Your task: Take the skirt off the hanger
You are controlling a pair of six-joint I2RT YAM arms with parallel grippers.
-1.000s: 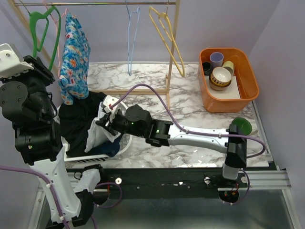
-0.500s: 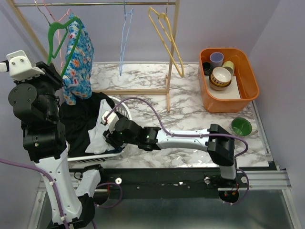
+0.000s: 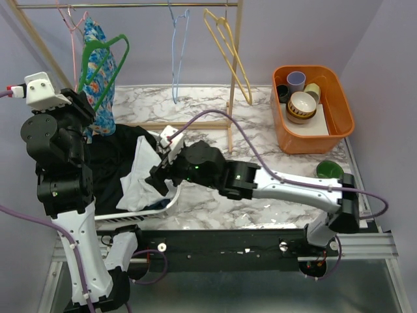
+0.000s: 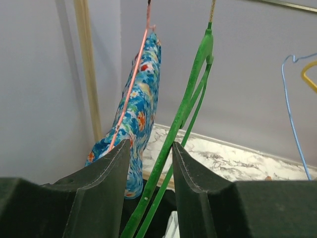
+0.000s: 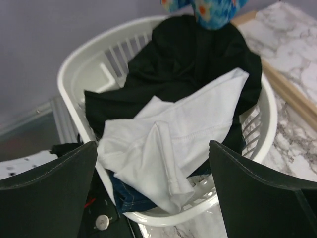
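One black skirt [image 5: 193, 54] lies heaped in the white laundry basket [image 5: 84, 64] at the left end of the marble tabletop [image 3: 260, 137]. It fills the basket's far half and drapes over the rim. It is well apart from the light-blue hanger [image 3: 176, 59], which we see hanging by its hook from the rail [image 3: 130, 5] further back. A crumpled white garment [image 5: 173, 144] rests on top of the skirt toward the near rim, with a bit of dark blue cloth [image 5: 130, 199] showing beneath it. The right claw [image 5: 152, 148] hovers just above this pile, its fingers spread wide and touching nothing. Off to the left, the left claw [image 4: 151, 146] is raised beside the rack. The green hanger [image 4: 187, 94] runs between its partly closed fingers, and we take it to be gripped, though the contact itself sits too low in the wrist view to be sure. A blue floral garment [image 4: 141, 109] hangs just behind that hanger.
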